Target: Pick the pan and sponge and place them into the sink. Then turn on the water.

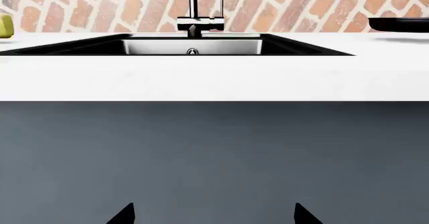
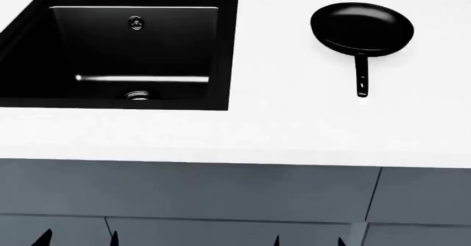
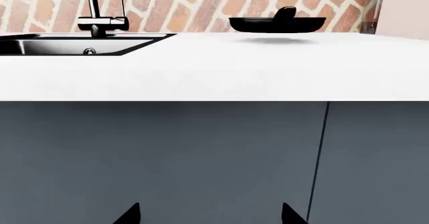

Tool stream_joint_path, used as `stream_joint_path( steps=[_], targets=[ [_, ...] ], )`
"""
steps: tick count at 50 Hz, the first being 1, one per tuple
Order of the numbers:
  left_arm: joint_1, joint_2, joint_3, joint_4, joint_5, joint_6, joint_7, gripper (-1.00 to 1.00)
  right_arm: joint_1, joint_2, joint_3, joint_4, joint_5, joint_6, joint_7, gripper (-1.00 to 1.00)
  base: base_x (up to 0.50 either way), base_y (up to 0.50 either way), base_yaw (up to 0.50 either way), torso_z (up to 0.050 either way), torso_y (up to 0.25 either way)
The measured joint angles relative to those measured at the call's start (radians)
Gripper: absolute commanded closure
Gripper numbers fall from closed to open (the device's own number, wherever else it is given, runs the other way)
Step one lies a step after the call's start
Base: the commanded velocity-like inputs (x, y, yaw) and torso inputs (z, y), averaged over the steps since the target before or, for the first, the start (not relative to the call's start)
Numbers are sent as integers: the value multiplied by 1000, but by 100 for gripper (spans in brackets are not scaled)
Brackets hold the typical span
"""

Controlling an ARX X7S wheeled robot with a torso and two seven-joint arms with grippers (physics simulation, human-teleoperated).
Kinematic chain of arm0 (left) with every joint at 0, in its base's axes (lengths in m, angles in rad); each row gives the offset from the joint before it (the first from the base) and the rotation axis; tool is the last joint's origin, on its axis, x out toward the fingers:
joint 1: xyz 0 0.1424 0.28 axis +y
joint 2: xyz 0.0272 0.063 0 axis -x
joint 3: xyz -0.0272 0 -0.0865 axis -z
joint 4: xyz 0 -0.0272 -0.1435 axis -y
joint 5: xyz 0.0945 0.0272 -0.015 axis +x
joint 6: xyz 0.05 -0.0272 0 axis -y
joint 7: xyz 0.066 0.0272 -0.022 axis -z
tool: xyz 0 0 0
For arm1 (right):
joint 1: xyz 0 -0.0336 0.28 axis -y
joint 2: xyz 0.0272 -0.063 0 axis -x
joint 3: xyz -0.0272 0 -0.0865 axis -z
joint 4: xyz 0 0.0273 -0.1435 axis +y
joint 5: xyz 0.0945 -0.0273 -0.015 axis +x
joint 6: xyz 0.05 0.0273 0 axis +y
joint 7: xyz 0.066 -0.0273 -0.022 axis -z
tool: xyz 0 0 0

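Observation:
The black pan (image 2: 362,26) lies on the white counter right of the sink (image 2: 220,47), handle toward me; it also shows as the pan (image 3: 277,23) and the pan (image 1: 399,24) in the wrist views. A pale yellow sponge (image 1: 5,26) sits at the counter's far left in the left wrist view. The sink (image 1: 80,45) is black with a metal drain. My left gripper (image 2: 77,238) and right gripper (image 2: 308,240) hang low in front of the grey cabinet, both open and holding nothing. The same grippers appear as left gripper (image 1: 214,215) and right gripper (image 3: 209,215).
A chrome faucet (image 1: 195,18) stands behind the sink against a brick wall (image 1: 302,5). The white counter (image 2: 294,130) overhangs grey cabinet doors (image 2: 220,202). A pale wall (image 3: 402,8) bounds the counter on the right.

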Motion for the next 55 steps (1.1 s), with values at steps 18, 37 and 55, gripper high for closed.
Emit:
stream_joint_path(
  steps=[18, 37, 55],
  targets=[
    [1, -37, 41, 1, -36, -6, -39, -100, 0, 37, -45, -1, 34, 0, 43, -100, 0, 0, 0, 0, 0],
    [3, -69, 75, -7, -55, -1, -82, -100, 1, 68, -81, 0, 64, -8, 82, -100, 0, 0, 0, 4, 0],
    [1, -92, 105, 0, -74, 7, -104, -100, 4, 90, -109, 2, 78, -12, 110, -100, 0, 0, 0, 50, 0]
  ],
)
